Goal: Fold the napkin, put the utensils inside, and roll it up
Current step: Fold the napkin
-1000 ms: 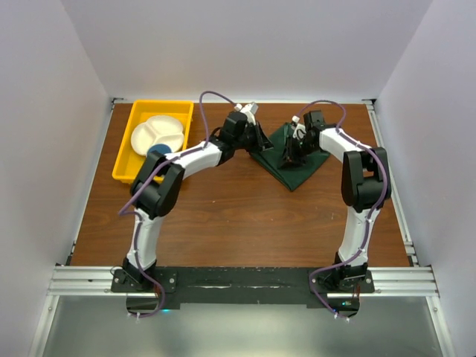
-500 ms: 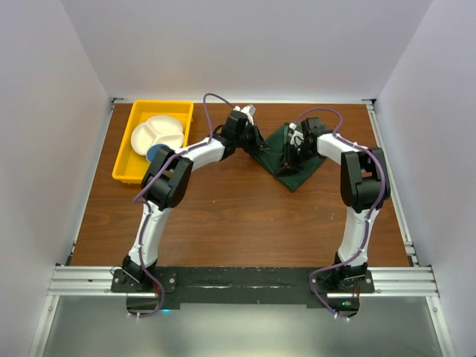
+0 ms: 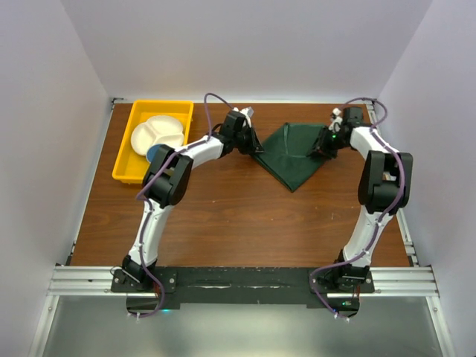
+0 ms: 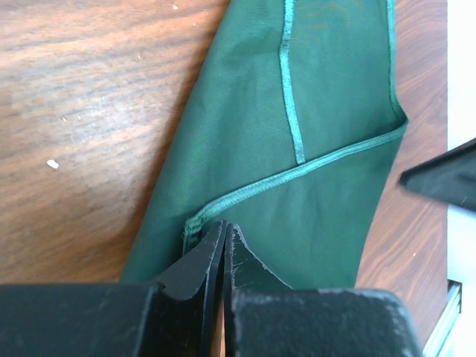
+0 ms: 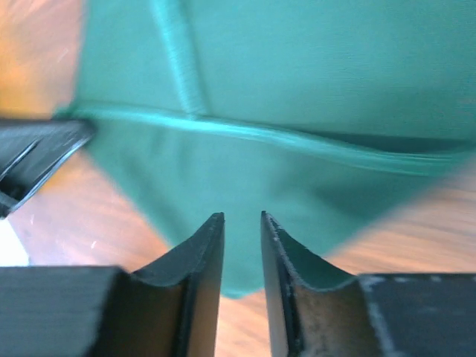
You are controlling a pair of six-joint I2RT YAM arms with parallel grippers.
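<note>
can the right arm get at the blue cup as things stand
Probably not: the blue cup sits in the yellow tray at the far left, and the left arm lies across the way, the left end effector shut on the napkin.

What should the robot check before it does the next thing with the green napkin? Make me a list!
1. Napkin folded: ok. The napkin lies on the table with its layers overlapping.
2. Left grip: ok. The left gripper is shut on the napkin's hemmed edge.
3. Right gripper free: ok. The right gripper is open at the napkin's right corner, with nothing between its fingers.
4. Utensils ready: cannot tell. No fork or other cutlery shows in any view.
5. Napkin lying smooth: ok from above. No big bumps show.
</note>
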